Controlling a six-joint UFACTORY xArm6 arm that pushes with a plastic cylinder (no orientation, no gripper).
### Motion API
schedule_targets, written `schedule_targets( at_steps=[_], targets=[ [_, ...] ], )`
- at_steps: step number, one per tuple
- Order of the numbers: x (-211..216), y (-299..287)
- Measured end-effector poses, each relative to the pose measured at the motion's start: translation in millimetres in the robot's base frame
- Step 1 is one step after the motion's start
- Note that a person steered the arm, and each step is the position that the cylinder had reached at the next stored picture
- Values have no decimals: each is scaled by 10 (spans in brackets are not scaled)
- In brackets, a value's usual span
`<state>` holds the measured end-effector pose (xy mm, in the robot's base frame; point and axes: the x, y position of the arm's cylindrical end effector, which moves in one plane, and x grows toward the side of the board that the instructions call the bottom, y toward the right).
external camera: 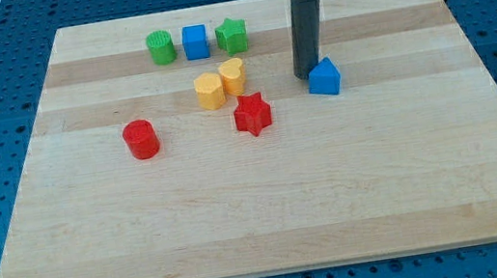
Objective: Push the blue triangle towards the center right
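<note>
The blue triangle (324,79) lies on the wooden board (269,214), right of the board's middle and a little above it. My tip (306,74) stands just at the triangle's upper left, touching or nearly touching it. The dark rod rises from there to the view's top edge.
A red star (252,115) lies left of the triangle. A yellow hexagon (210,91) and a yellow heart (233,77) sit above the star. A green cylinder (161,47), a blue cube (195,41) and a green star (232,35) line the top. A red cylinder (141,139) sits at the left.
</note>
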<state>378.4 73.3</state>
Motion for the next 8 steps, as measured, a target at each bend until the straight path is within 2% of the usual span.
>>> schedule_targets(
  at_steps=[2, 3, 5, 6, 7, 8],
  targets=[
    [911, -9],
    [972, 56],
    [88, 55],
    [45, 55],
    [626, 56],
    [865, 293]
  ],
)
